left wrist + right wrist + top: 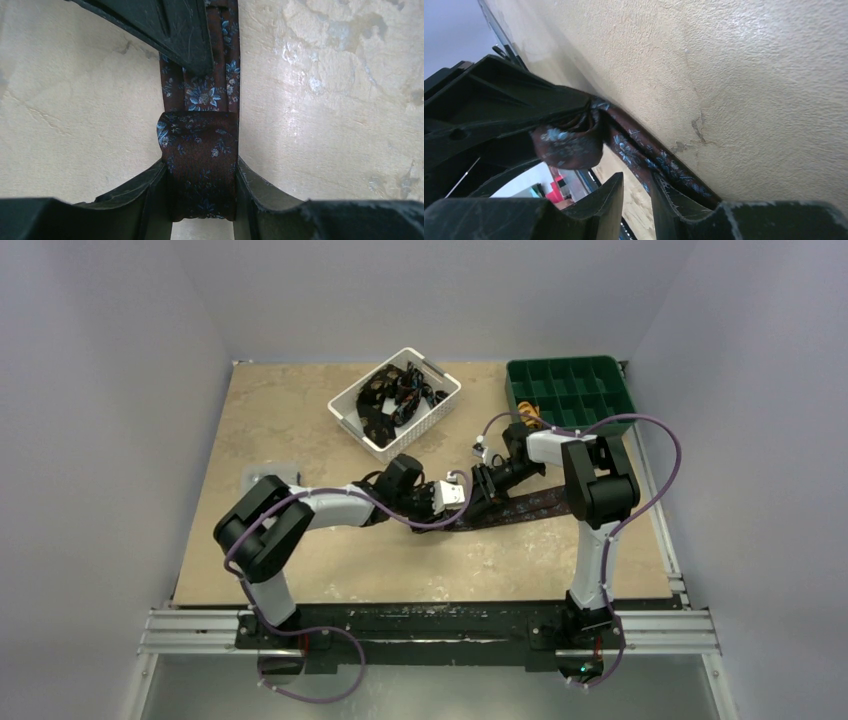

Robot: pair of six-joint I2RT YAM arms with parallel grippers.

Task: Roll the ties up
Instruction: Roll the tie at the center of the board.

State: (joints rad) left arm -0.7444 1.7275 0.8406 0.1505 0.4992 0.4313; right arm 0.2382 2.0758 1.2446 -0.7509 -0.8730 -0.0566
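Observation:
A dark brown tie (520, 505) with small blue flowers lies flat on the table, running right from the two grippers. Its near end is wound into a small roll (200, 150). My left gripper (202, 197) is shut on that roll, one finger on each side. The flat tie (206, 92) stretches away from the roll, and a finger (170, 25) of my right gripper lies over its left part. In the right wrist view my right gripper (636, 200) stands narrowly open with table and an edge of the tie showing in the gap. There the tie (644, 155) runs under its right finger.
A white basket (440, 410) holding more dark ties stands at the back middle. A green compartment tray (570, 390) sits at the back right. The two grippers (468, 490) meet at the table's middle, right arm reaching in from the right.

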